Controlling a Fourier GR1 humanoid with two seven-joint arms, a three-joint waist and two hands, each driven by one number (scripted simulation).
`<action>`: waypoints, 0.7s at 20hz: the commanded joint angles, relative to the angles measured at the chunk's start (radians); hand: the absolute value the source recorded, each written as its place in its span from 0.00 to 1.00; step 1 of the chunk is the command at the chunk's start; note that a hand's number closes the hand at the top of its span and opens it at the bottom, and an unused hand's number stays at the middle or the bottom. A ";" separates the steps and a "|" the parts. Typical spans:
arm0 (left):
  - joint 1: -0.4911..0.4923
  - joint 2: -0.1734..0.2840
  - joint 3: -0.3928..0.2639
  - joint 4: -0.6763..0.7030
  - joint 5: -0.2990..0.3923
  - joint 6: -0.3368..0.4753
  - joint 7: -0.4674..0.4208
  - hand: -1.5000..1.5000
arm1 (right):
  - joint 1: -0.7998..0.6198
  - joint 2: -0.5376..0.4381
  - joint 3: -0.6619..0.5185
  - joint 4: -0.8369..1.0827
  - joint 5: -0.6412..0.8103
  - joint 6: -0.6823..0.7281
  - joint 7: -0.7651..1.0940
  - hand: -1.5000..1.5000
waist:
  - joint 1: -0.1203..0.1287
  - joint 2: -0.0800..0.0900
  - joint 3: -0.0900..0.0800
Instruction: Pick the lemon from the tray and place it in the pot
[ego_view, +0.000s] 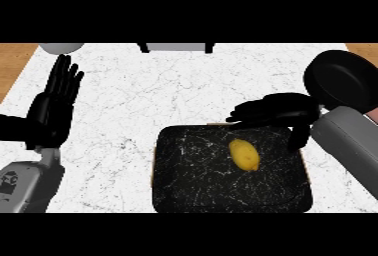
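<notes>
Reach step: the right hand (275, 116) hangs over the dark tray's (184, 195) far edge, fingers seemingly part-curled, holding nothing; the lemon (244, 154) lies just nearer, ungrasped; next, lower onto it; pot (341, 80) waits right; left hand (55, 100) rests open

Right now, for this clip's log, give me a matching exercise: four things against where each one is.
Things:
1. lemon
2. pot
3. left robot hand
4. right robot hand

Places:
A. far right of the counter
B. open and upright at the left edge
C. on the tray
D. over the tray's far edge, just beyond the lemon

Pairs: 1-C, 2-A, 3-B, 4-D
</notes>
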 joint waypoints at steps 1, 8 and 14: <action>0.036 -0.019 -0.007 -0.023 -0.018 -0.007 -0.015 0.50 | 0.003 0.051 0.002 0.065 0.031 0.040 -0.127 0.00 | -0.001 -0.001 0.000; 0.010 -0.022 0.038 -0.002 -0.019 -0.032 0.025 0.50 | 0.073 0.070 -0.035 0.019 0.093 -0.014 -0.101 0.00 | -0.011 -0.003 0.000; -0.033 -0.047 0.043 -0.002 -0.081 -0.008 0.052 0.50 | 0.108 0.130 -0.081 -0.006 0.183 -0.008 0.002 0.00 | -0.016 -0.004 0.000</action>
